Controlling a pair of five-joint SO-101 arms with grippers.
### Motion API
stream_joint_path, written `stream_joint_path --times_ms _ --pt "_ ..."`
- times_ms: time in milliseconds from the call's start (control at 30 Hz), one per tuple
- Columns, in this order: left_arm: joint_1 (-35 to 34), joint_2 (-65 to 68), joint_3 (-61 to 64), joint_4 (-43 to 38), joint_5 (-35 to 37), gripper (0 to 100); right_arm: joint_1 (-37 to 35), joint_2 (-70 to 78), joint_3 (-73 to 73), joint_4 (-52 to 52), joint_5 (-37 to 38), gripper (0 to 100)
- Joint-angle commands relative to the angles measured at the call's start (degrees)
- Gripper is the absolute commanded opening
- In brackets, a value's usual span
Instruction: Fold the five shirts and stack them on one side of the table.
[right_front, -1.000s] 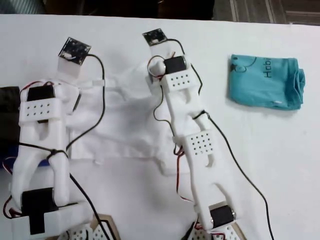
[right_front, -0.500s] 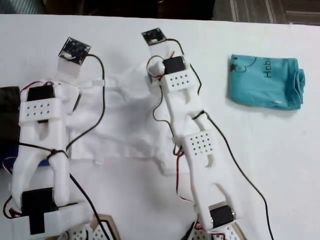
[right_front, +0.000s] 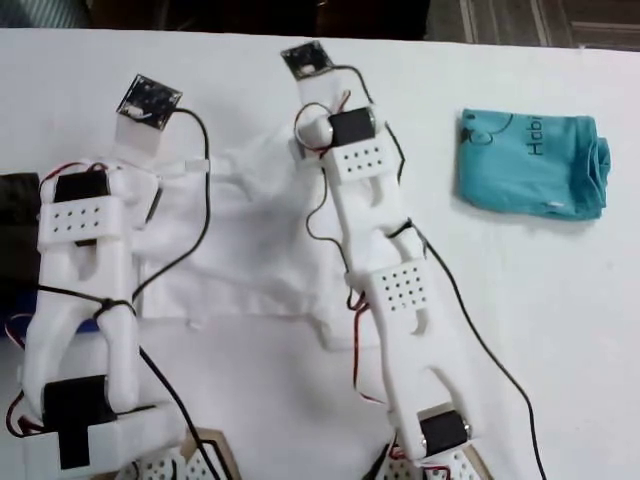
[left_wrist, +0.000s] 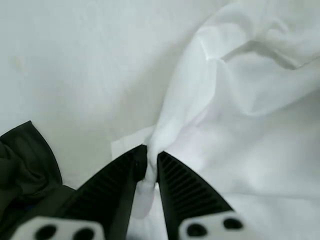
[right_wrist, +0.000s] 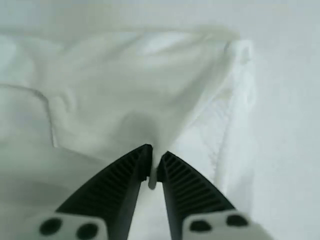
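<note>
- Left wrist view: the left gripper (left_wrist: 151, 159) is pinched tight on a bunched fold at the edge of the white shirt (left_wrist: 250, 150).
- The right gripper (right_wrist: 155, 157) is clamped on another pulled-up fold of the same shirt.
- That shirt lies spread mid-table, under both arms.
- A folded teal shirt (right_front: 530, 165) sits well apart, off to the right arm's side.
- A dark cloth (right_front: 15, 235) sits at the left edge.
- The table (right_front: 560, 340) is plain white, with dark floor (right_front: 500, 15) past its far edge.
</note>
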Motion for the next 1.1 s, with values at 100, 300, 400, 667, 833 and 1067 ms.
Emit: stream_joint_path --times_ms 100,300,400,667,833,1067 --pt "-0.5 -1.0 -2.8 1.5 -0.1 3 0.7 -5.7 -2.4 0.6 1.9 1.8" --pt "-0.5 -4.5 -5.0 5.3 -0.1 3 3.8 -12.0 -3.0 0.3 2.0 1.8" --pt "-0.2 -9.1 -8.2 8.4 0.0 3 7.9 -19.1 -2.9 0.5 2.0 1.8" --pt "-0.2 -21.0 -18.5 18.3 0.0 3 14.4 -36.2 -2.9 4.4 1.6 1.8" --pt "-0.1 -28.4 -23.3 22.5 0.1 3 15.8 -46.8 -2.8 5.6 1.6 1.8" --pt "-0.4 -39.9 -26.4 23.8 0.0 3 16.2 -61.4 -2.5 6.2 2.1 1.8"
